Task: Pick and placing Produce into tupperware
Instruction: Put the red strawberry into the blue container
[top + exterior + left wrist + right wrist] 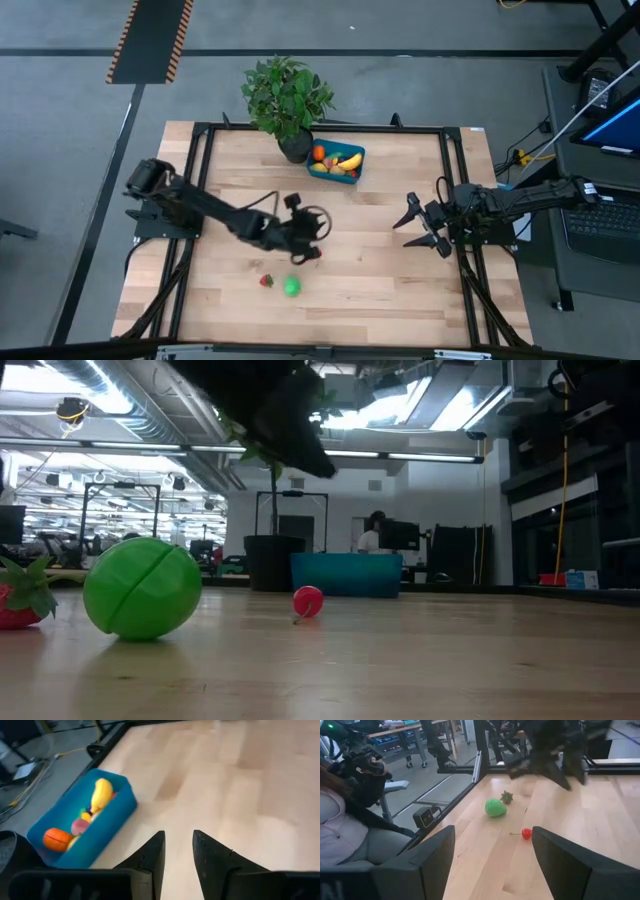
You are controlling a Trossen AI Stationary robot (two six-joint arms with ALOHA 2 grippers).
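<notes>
The teal tupperware [337, 161] stands at the table's far middle and holds a yellow banana [101, 793], an orange [57, 839] and other produce. Near the front edge lie a green piece [291, 287], a strawberry [266, 281] and a small red cherry [526, 833], all resting on the wood. My left gripper [178, 837] hovers above the table's middle, between these pieces and the tupperware. It is open by a narrow gap with nothing in it. My right gripper [420, 226] waits open at the right, holding nothing.
A leafy potted plant [286, 98] stands just left of the tupperware at the far edge. Black frame rails [455, 200] run along the table's sides. Bare wood [380, 270] lies between the two arms. A person sits beyond the table's near edge [340, 820].
</notes>
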